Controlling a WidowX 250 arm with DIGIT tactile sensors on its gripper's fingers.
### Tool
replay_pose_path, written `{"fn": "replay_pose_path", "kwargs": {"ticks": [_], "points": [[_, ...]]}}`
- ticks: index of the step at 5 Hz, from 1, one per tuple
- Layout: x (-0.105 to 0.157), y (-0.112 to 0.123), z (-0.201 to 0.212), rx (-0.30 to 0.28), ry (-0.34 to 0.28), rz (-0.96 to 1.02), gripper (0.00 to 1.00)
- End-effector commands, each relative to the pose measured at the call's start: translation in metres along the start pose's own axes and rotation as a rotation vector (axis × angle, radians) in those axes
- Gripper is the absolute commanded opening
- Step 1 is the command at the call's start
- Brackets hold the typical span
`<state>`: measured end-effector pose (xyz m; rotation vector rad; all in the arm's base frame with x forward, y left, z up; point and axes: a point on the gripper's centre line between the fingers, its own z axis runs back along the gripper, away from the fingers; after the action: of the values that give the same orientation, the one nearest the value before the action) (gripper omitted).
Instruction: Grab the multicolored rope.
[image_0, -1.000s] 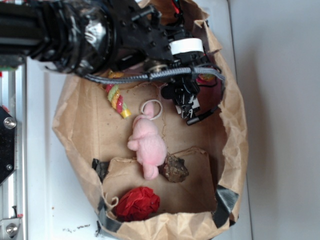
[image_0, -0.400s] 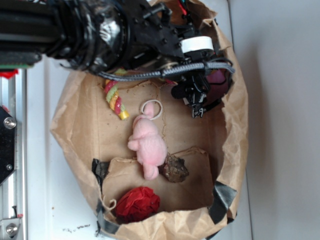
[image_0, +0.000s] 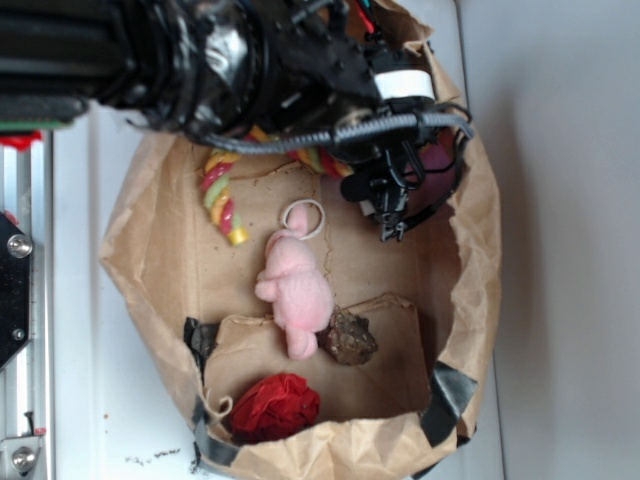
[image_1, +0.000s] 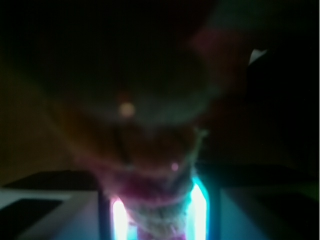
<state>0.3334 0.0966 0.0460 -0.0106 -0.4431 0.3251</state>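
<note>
The multicolored rope (image_0: 218, 190), twisted from red, yellow, green and pink strands, lies curved at the upper left of the brown paper-lined box (image_0: 470, 290). It runs on under the black arm toward my gripper (image_0: 392, 225) at the upper right. In the wrist view, which is dark and blurred, a frayed pinkish length of the rope (image_1: 155, 190) sits pinched between my gripper (image_1: 157, 215) and its two lit fingers (image_1: 199, 210). The gripper is shut on it. The arm hides the rope's middle.
A pink plush (image_0: 295, 285) with a white ring (image_0: 303, 217) lies mid-box. A brown lump (image_0: 348, 337) sits beside it, and a red wrinkly ball (image_0: 275, 407) is near the front wall. A metal rail (image_0: 20, 300) runs along the left.
The gripper has shifted right and slightly up. The rope has been dragged with it: its left part now curves more and a new stretch shows beneath the arm.
</note>
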Motion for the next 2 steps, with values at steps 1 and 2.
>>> {"fn": "replay_pose_path", "kwargs": {"ticks": [1,2], "points": [[0.027,0.006,0.067,-0.043,-0.038,0.009,0.0],[0.027,0.005,0.091,-0.061,0.009,-0.005,0.0]]}}
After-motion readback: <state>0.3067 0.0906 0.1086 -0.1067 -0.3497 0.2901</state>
